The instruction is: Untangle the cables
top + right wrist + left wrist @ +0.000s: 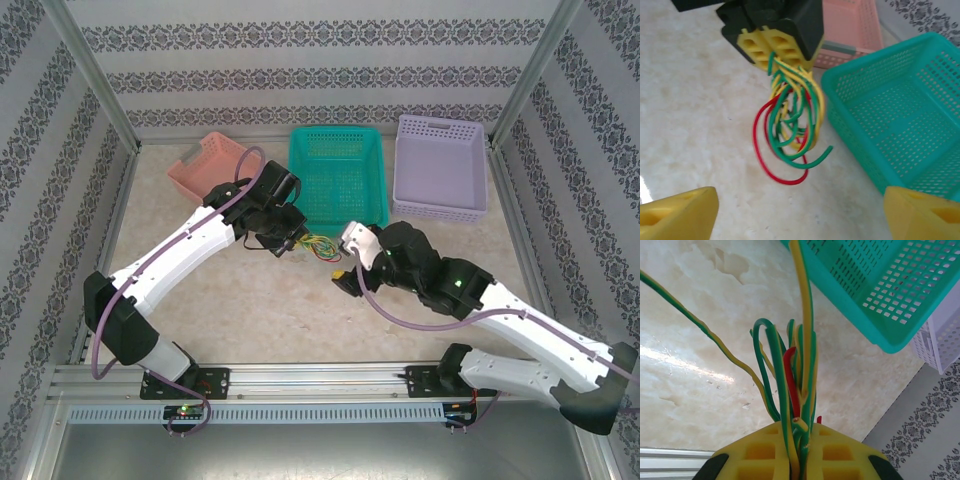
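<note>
We judge the separating step is in hand: our left claw (288, 243) clenches the bunched cables (320, 245) just before the near rim of the teal basket (335, 132), and our right claw (342, 274), released beside them, next needs to pinch one strand, while the pink basket (212, 150) to its left, the teal one and the lavender basket (440, 172) to its right hold nothing.

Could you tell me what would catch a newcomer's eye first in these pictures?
The bright tangle of cables dangles from the shut left tool, in front of the teal basket. The open right tool faces it, empty. A pink basket and a lavender basket flank the teal one.
</note>
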`<act>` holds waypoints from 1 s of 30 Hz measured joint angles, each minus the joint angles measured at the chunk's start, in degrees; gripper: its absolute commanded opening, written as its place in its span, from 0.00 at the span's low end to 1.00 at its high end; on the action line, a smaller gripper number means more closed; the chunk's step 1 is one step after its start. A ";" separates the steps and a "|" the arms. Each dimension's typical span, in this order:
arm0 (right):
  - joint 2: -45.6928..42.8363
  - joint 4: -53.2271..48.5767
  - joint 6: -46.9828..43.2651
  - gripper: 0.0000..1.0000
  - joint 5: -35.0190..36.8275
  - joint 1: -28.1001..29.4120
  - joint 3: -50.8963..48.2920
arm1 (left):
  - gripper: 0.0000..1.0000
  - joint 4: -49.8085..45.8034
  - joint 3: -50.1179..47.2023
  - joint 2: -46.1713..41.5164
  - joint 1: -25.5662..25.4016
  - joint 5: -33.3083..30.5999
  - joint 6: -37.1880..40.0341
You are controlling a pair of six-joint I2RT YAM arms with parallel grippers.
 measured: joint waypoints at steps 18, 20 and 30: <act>17.33 5.86 30.16 0.11 -38.82 -16.22 5.31 | 0.00 1.77 -0.48 0.20 0.26 -0.37 1.77; 17.35 7.85 33.97 0.00 -41.22 -17.51 4.35 | 0.00 4.39 -1.90 -0.72 0.24 -1.44 1.97; 17.33 23.67 54.60 0.55 -54.07 -19.93 -2.51 | 0.00 25.33 -20.31 -16.57 -2.54 -11.41 7.04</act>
